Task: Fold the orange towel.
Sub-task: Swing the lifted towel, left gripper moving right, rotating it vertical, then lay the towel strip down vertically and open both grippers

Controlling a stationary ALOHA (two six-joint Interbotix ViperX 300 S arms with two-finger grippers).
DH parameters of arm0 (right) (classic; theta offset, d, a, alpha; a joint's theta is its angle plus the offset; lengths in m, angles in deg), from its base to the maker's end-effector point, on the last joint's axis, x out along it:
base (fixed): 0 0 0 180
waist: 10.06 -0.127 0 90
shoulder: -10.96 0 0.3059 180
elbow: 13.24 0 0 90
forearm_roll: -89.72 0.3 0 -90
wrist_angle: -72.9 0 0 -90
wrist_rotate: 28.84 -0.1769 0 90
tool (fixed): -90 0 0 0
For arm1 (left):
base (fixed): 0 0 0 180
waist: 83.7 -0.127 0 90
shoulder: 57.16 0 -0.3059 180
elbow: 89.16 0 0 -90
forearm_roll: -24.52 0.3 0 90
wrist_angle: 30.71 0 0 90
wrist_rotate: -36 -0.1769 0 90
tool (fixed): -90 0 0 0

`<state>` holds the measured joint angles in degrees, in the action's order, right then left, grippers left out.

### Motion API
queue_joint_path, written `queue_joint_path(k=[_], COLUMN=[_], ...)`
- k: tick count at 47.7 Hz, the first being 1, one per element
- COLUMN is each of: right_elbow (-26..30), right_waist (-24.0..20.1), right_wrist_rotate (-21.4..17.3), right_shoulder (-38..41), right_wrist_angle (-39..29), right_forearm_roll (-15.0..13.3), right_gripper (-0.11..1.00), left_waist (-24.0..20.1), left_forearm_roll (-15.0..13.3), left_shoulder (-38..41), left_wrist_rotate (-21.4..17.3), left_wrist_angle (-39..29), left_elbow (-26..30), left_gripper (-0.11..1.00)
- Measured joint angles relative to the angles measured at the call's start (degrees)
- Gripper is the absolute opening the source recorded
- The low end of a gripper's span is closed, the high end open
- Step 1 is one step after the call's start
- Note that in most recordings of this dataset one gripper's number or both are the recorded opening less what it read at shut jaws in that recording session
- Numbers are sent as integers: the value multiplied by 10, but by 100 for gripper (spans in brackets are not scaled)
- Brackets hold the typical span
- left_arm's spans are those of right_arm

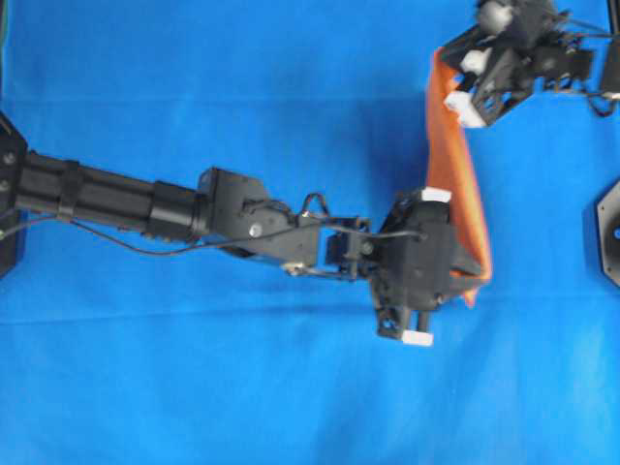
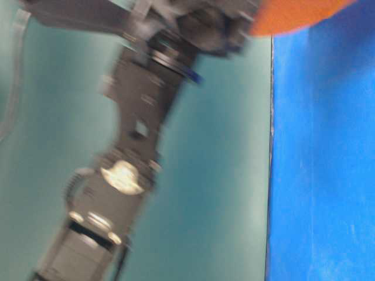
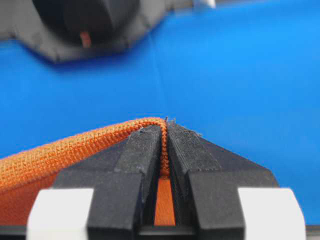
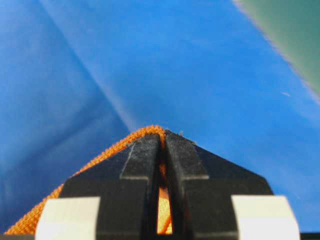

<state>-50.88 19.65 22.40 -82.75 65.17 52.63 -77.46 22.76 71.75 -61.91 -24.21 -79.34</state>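
The orange towel [image 1: 455,174] hangs as a narrow edge-on strip between my two grippers, lifted off the blue table [image 1: 242,387]. My left gripper [image 1: 473,276] reaches across to the right and is shut on the towel's near end. My right gripper [image 1: 448,85] is shut on its far end at the top right. In the left wrist view the jaws [image 3: 166,127] pinch the stitched hem [image 3: 75,147], which runs off to the left. In the right wrist view the jaws [image 4: 162,135] pinch the hem [image 4: 100,155] the same way. The table-level view shows only a blurred part of the towel [image 2: 293,14] at the top.
My left arm [image 1: 194,208] stretches across the middle of the table. A black base plate [image 1: 605,228] sits at the right edge. A blurred arm [image 2: 135,146] fills the table-level view before a teal wall [image 2: 222,205]. A dark housing [image 3: 85,25] shows at the top of the left wrist view.
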Motion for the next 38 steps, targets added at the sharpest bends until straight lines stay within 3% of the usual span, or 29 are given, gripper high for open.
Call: queue_joint_path(k=[11,20,28,38], right_elbow=[73,128,149,151], right_waist=[-10,-25,-34,-40], right_wrist_rotate=[3,4,5,5], right_shoulder=[119,188,204,207], right_wrist_angle=[33,36,42,46], right_forearm_roll=[1,-1,-1,-1], right_gripper=[3,3,3,3], left_waist=[1,8,12,18], left_forearm_roll=[-4,-5,-5,-5], left_shoulder=[-60,-101,-119,-119], left_wrist_rotate=[87,149,170,170], left_wrist_angle=[96,131,135,135], left_elbow=[-150,-258,-302,-308], left_gripper=[2,2,2,3])
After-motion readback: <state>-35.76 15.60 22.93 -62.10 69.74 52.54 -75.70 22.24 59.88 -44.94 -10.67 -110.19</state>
